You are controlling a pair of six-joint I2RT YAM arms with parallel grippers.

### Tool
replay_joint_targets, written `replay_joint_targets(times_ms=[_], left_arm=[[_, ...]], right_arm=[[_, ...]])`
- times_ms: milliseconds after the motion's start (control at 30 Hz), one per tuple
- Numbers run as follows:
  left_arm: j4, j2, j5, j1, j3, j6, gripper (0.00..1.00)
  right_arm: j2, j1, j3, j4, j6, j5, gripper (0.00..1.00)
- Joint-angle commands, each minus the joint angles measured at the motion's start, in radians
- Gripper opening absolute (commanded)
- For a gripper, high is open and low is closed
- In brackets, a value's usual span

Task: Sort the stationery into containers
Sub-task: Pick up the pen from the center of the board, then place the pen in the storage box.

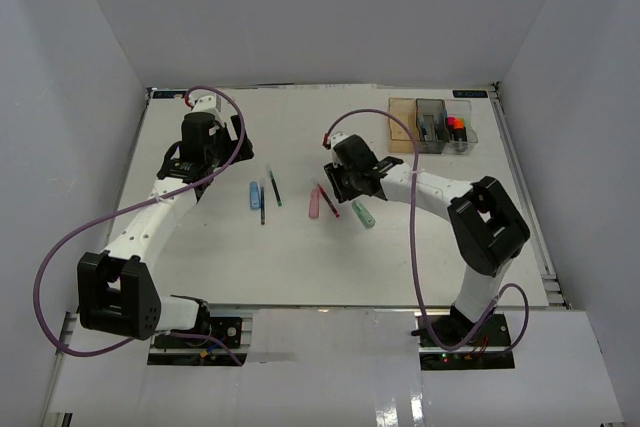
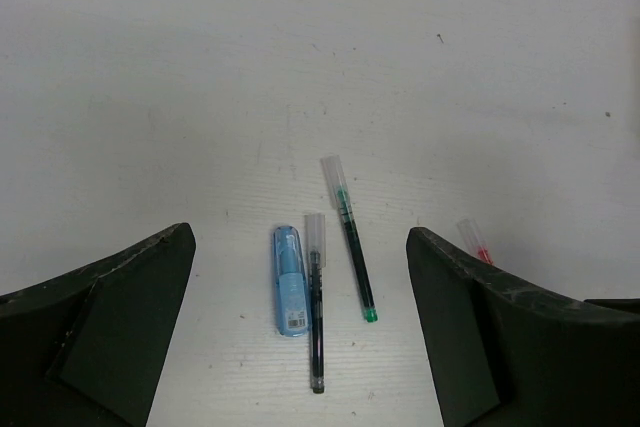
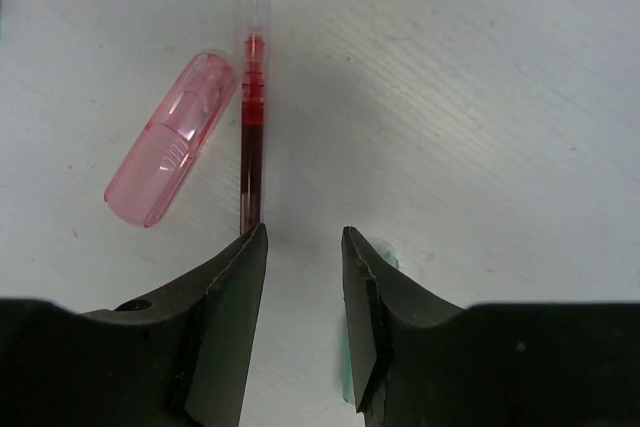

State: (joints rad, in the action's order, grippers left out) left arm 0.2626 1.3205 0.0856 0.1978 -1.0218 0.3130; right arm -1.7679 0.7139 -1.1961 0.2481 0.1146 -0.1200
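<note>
Right gripper: fingers close together, narrow gap, nothing between them, so it grips nothing. One fingertip overlaps the near end of the red pen; can't tell if it touches or sits above. My read: it is lining up on that pen for a pick, with the gap pre-narrowed for a thin barrel.

Pink stick lies just beside the red pen, angled off it. Mint stick is near the pen's other side.

Left gripper: fingers spread wide and empty, off the table. It probably waits, facing its own group.

Blue stick, dark pen right against it, and green pen lie well apart from the red pen, on the left arm's side.

Bins stand well away from the red pen, back-right. The clear one already holds highlighters. Six items lie loose, so sorting is unfinished.
</note>
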Motion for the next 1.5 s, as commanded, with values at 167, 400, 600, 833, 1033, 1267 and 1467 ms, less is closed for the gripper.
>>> replay_joint_targets(times_ms=[167,400,600,833,1033,1267,1467], left_arm=[[0.004,-0.026,0.0,-0.009,-0.011,0.0,0.98],[0.003,-0.027,0.0,-0.014,-0.011,-0.002,0.98],[0.003,-0.026,-0.001,-0.015,-0.011,-0.002,0.98],[0.004,-0.023,-0.001,-0.017,-0.011,-0.002,0.98],[0.004,-0.021,-0.001,-0.017,-0.011,-0.003,0.98],[0.006,-0.023,-0.003,-0.018,-0.009,-0.002,0.98],[0.009,-0.02,-0.003,-0.018,-0.012,-0.002,0.98]], right_arm=[[-0.119,0.058,-0.069,-0.064,0.019,0.011,0.43],[-0.177,0.076,-0.102,-0.063,0.014,0.01,0.42],[-0.211,0.076,-0.106,-0.058,0.019,-0.03,0.37],[-0.162,0.067,-0.111,-0.018,-0.003,-0.132,0.19],[-0.044,-0.025,-0.158,0.029,-0.07,-0.194,0.15],[0.005,-0.304,-0.203,0.026,-0.104,-0.165,0.16],[-0.067,-0.494,-0.325,0.025,-0.11,-0.116,0.19]])
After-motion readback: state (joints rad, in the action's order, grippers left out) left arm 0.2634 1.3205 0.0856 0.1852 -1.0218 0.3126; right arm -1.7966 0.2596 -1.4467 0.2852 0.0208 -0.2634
